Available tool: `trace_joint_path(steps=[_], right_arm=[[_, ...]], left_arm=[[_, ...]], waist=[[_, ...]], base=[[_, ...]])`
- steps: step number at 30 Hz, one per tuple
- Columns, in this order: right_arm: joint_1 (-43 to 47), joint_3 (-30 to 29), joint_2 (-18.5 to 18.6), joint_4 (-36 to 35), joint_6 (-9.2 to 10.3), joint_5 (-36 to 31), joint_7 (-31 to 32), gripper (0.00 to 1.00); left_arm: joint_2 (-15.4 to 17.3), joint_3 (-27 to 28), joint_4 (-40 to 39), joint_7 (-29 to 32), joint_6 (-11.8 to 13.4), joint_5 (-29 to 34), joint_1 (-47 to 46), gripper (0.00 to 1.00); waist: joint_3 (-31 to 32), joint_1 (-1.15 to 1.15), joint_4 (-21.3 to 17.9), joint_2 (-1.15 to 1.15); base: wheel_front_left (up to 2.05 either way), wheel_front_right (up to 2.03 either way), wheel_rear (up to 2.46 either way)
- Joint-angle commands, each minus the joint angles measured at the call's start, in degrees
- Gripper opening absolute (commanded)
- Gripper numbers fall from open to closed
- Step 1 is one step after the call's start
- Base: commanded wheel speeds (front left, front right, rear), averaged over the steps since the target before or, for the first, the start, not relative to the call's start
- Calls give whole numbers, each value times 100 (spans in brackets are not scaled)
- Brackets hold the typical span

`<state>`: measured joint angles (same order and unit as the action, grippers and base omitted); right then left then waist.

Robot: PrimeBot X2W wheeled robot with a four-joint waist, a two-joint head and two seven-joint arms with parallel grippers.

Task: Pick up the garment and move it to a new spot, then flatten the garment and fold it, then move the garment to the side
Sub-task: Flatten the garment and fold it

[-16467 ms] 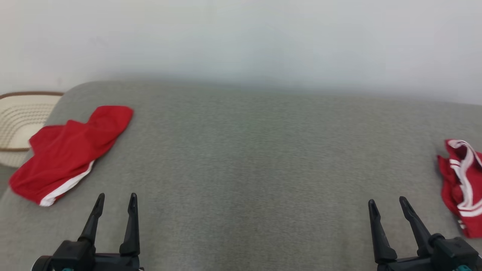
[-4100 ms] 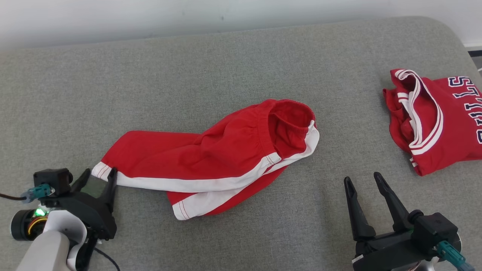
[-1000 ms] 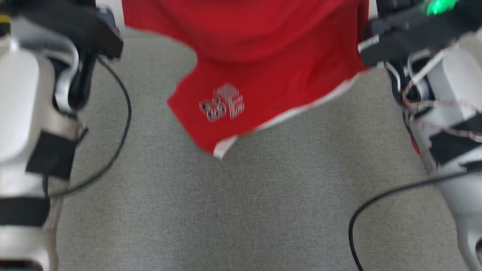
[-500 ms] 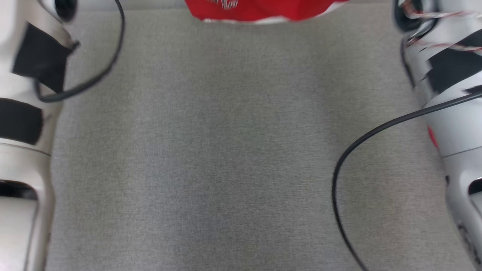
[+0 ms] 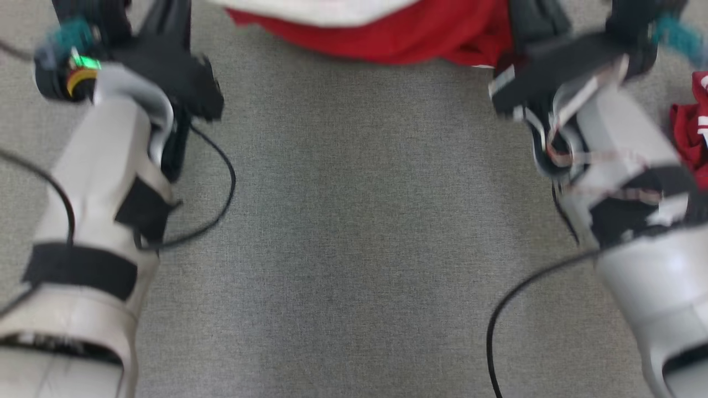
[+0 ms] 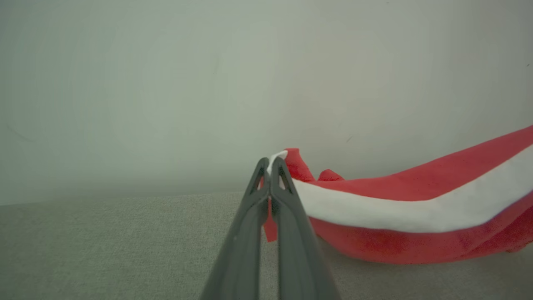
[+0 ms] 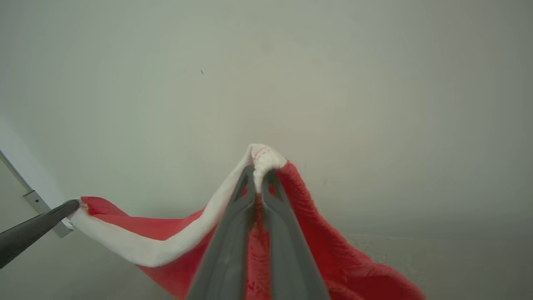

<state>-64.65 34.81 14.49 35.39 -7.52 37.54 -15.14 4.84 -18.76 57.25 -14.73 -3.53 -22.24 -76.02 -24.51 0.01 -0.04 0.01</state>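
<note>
The garment (image 5: 387, 33) is a pair of red shorts with a white band, lying across the top edge of the head view. It stretches between my two arms. In the left wrist view my left gripper (image 6: 270, 164) is shut on a white-trimmed corner of the garment (image 6: 395, 208), whose belly sags onto the grey surface to the right. My right gripper (image 7: 258, 173) is shut on the other bunched end of the garment (image 7: 166, 241). A finger (image 7: 37, 227) of my left gripper pinches the far corner at the left of that view.
The grey fabric surface (image 5: 354, 249) spreads out between my left forearm (image 5: 105, 182) and right forearm (image 5: 619, 166), with black cables hanging from both. A second red garment (image 5: 688, 138) lies at the right edge. A pale wall stands behind the surface.
The head camera has moved, so the whole picture has shifted. Both grippers keep their hold. The garment hung high between them before and now sags onto the far part of the surface.
</note>
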Motion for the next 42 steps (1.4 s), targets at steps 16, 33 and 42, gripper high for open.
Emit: trace_joint_path(steps=[16, 33, 42], right_arm=[[3578, -101, 623, -1925, 7, 883, -10, 0], [6269, -711, 771, -2803, 7, 551, 468, 0], [7455, -1261, 508, -3748, 8, 59, 1260, 0]], left_arm=[[561, 434, -4530, 170, 523, 28, 4385, 0], [1088, 351, -7793, 1973, 1712, -170, 8366, 0], [1309, 509, -8342, 2400, 1994, -221, 9065, 0]], waist=[[695, -1, -93, -1], [1582, -1, -117, -1], [1668, -1, -72, -1]], base=[[0, 0, 0], [0, 0, 0], [0, 0, 0]])
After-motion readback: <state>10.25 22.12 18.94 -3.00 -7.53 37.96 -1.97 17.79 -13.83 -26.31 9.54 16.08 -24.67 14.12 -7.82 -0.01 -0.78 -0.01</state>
